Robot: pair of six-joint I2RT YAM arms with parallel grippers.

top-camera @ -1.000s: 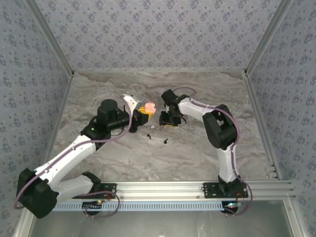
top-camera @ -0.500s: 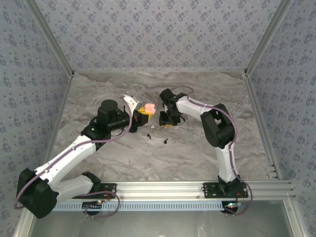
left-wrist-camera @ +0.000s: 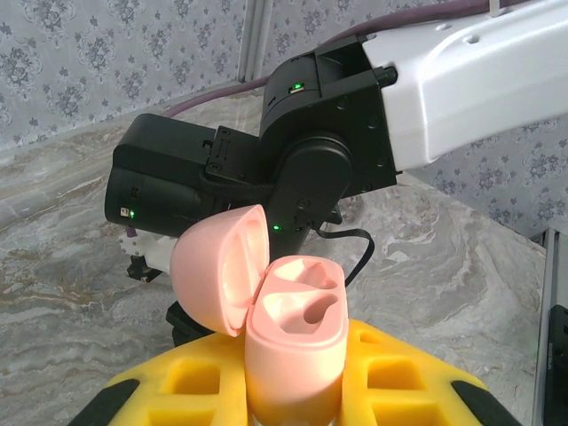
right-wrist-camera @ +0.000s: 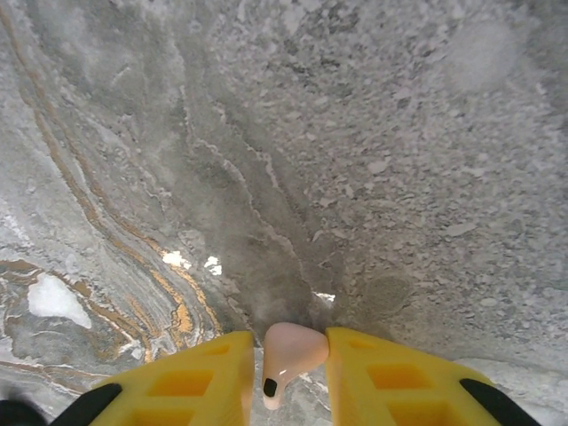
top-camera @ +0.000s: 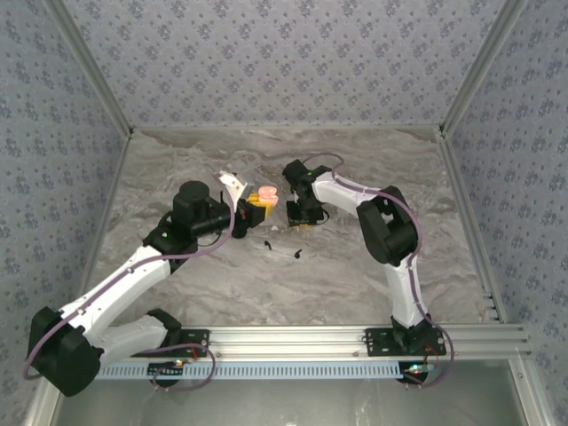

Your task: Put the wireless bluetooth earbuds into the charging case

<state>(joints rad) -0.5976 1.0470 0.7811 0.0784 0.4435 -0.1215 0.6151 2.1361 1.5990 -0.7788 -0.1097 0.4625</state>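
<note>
The pink charging case stands upright between my left gripper's yellow fingers, which are shut on it. Its lid hangs open to the left and both sockets show bare. From above, the case is at mid-table. Just right of it, my right gripper is down at the tabletop. A pale pink earbud lies between the right gripper's fingers. It touches the right finger, with a thin gap at the left one. Two black earbuds lie nearer the arms.
The right arm's black wrist sits close behind the held case. A white piece lies beside the left arm's wrist. Patterned walls and metal rails enclose the marble table, with free room at the back and on both sides.
The right gripper's jaws have narrowed around the pale pink earbud, and its wrist has shifted slightly left. The left arm has held the case nearly still.
</note>
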